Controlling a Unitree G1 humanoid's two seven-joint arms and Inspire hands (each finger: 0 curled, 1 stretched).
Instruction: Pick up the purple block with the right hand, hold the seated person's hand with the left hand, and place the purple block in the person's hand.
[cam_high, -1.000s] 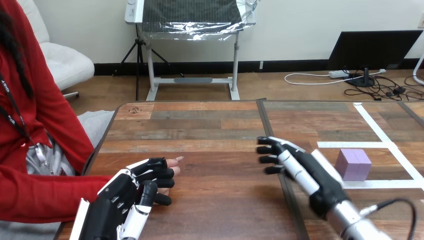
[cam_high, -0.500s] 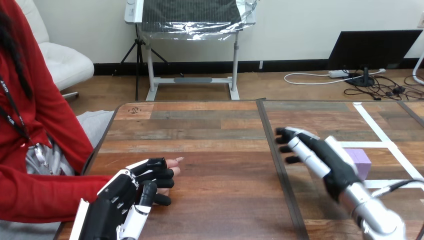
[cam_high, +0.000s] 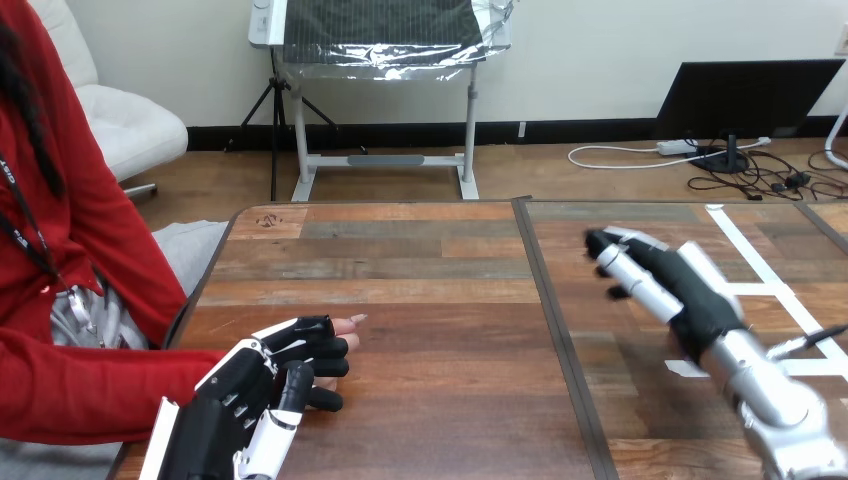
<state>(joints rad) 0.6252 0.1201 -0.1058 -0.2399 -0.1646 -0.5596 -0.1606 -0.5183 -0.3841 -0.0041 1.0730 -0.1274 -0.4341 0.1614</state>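
Evidently drawing back is the step in hand: the right robot hand (cam_high: 690, 290) hovers over the right half of the table (cam_high: 430, 270), by the white tape lines (cam_high: 745, 245), its fingers stretched out and apart, gripping nothing. The purple block is hidden, probably beneath that hand. The left robot hand (cam_high: 265, 385) lies over the person's hand (cam_high: 350, 322), fingers curled round it. Next, the right hand should rise further, away from the block.

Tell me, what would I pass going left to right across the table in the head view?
Person's red sleeve → robot's black-and-white left hand → dark seam in the wooden tabletop → robot's black-and-white right hand.
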